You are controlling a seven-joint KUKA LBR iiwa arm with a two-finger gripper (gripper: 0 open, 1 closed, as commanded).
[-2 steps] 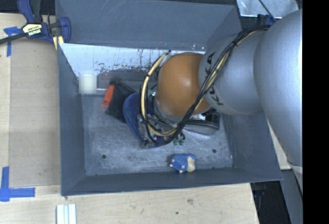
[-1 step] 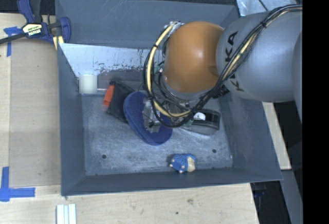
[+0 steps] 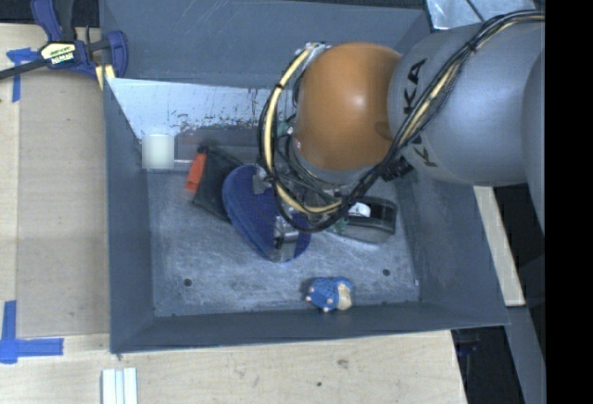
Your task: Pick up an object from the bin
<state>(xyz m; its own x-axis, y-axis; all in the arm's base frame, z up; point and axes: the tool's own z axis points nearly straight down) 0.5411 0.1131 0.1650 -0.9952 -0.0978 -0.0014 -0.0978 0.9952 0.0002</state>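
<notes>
Farthest to the left of the gripper (image 3: 283, 235), and up toward the back wall, I saw a small white cup (image 3: 157, 150) sitting in the corner of the bin (image 3: 130, 282). Nearer in, still left of the gripper and a little farther back, lay an orange piece (image 3: 195, 172), touching a flat black thing (image 3: 218, 172) just beside it.

The black thing ran under the edge of a dark blue oval object (image 3: 248, 208), soft-looking and rather like a slipper. Its long axis ran slantwise, from its broad end at the back left to its narrower end at the front right. That narrower end lay directly under the gripper, which was down at the blue surface. The orange wrist cover and the cables hid the tips from me, so I could not tell whether the fingers were released or clenched, nor whether they had the blue object between them.

Just right of the gripper and toward the front wall sat a small blue and yellow toy (image 3: 327, 294), apart from the rest. Farther right, level with the gripper, lay a black and white object (image 3: 373, 215), partly under the arm.
</notes>
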